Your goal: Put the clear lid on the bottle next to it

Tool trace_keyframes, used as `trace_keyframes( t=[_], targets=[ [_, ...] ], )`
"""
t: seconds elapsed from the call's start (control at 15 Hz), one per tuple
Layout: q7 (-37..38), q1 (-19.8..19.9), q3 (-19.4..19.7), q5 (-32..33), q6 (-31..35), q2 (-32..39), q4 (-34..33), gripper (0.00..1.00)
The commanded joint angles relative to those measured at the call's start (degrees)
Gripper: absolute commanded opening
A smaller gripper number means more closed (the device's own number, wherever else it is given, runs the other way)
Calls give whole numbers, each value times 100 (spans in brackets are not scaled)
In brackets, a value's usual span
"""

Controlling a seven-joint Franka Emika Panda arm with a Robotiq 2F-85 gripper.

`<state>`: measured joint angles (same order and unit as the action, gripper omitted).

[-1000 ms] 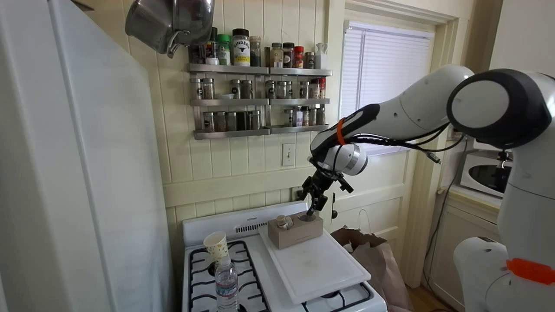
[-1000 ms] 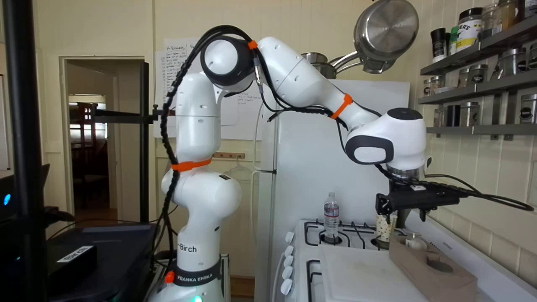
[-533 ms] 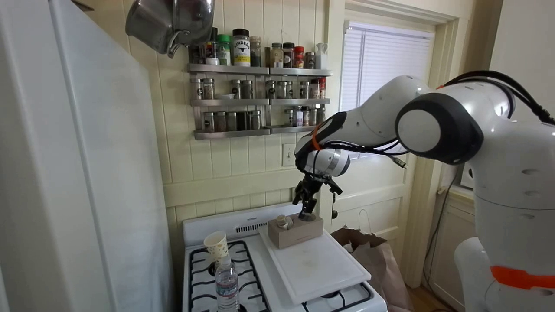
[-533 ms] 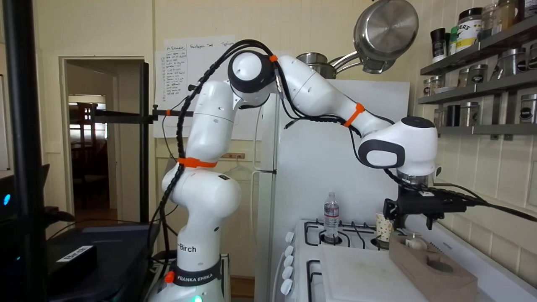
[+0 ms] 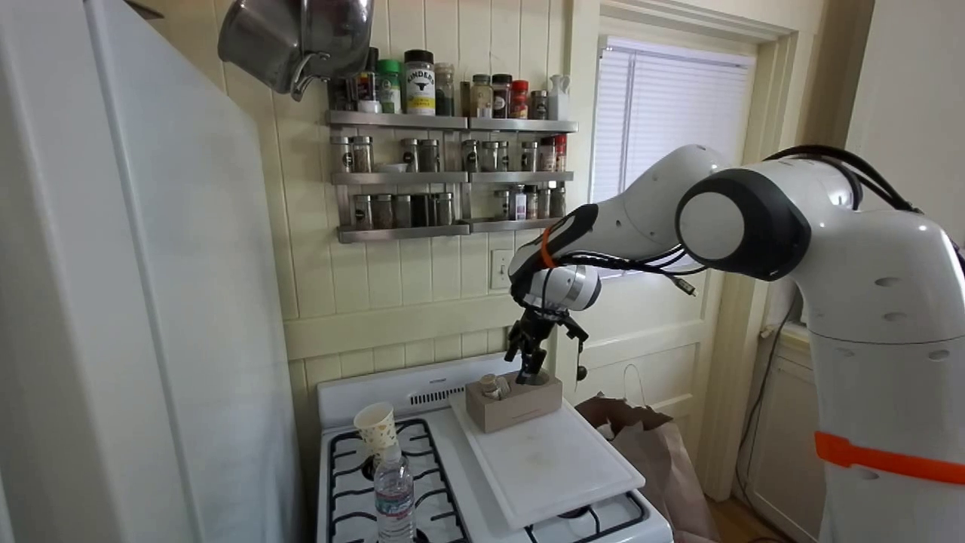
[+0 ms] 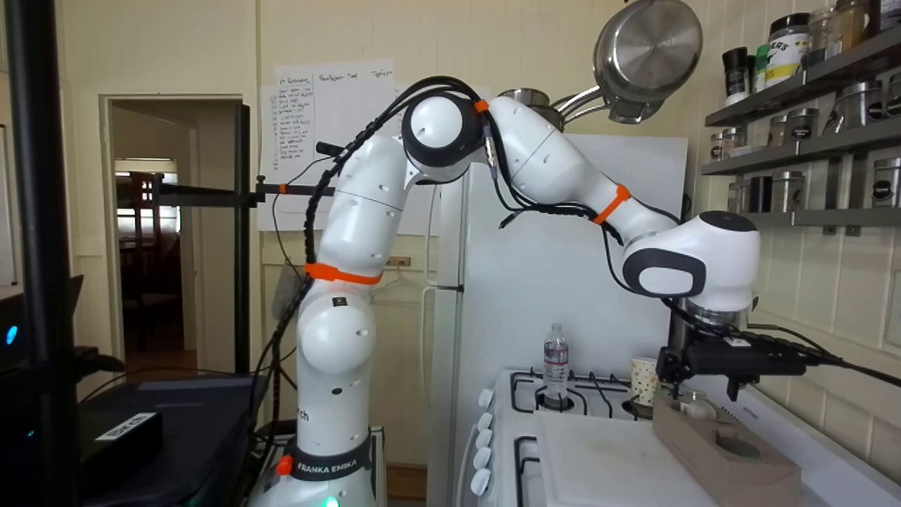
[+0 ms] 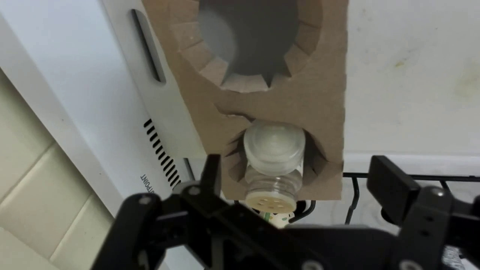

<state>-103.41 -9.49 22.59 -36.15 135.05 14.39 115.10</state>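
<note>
A clear round lid (image 7: 275,144) sits in a hole of a brown cardboard box (image 7: 307,101), touching a clear bottle (image 7: 273,187) with a yellowish perforated top. The bottle appears tilted. In both exterior views the lid (image 5: 503,388) (image 6: 700,410) and bottle (image 5: 489,383) (image 6: 692,396) show small, close together in the box (image 5: 520,411) (image 6: 764,479). My gripper (image 7: 296,174) is open and empty, its fingers wide apart on either side of the lid and bottle in the wrist view. In both exterior views the gripper (image 5: 524,366) (image 6: 702,387) hangs just above the box.
The box stands on a white board (image 5: 554,467) over the stove, against the stove's back panel (image 5: 339,400). It has a second larger hole (image 6: 735,443). A water bottle (image 5: 395,498) and a dotted paper cup (image 5: 375,426) stand on the burners. Wall shelves (image 5: 403,234) are above.
The arm has reached farther over the stove and lowered. The gripper has moved down, and toward the lid and bottle. It stays open. The lid, bottle and box have not moved.
</note>
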Motion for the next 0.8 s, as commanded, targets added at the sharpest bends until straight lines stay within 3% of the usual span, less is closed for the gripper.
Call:
trace_keyframes(
  t=[0.0, 0.2, 0.73],
  targets=[
    [234, 987, -1010, 368, 28, 263, -344, 94],
    [374, 1391, -1479, 560, 12, 358, -474, 77],
    [696, 1790, -2019, 933, 21, 577, -606, 82]
  ],
)
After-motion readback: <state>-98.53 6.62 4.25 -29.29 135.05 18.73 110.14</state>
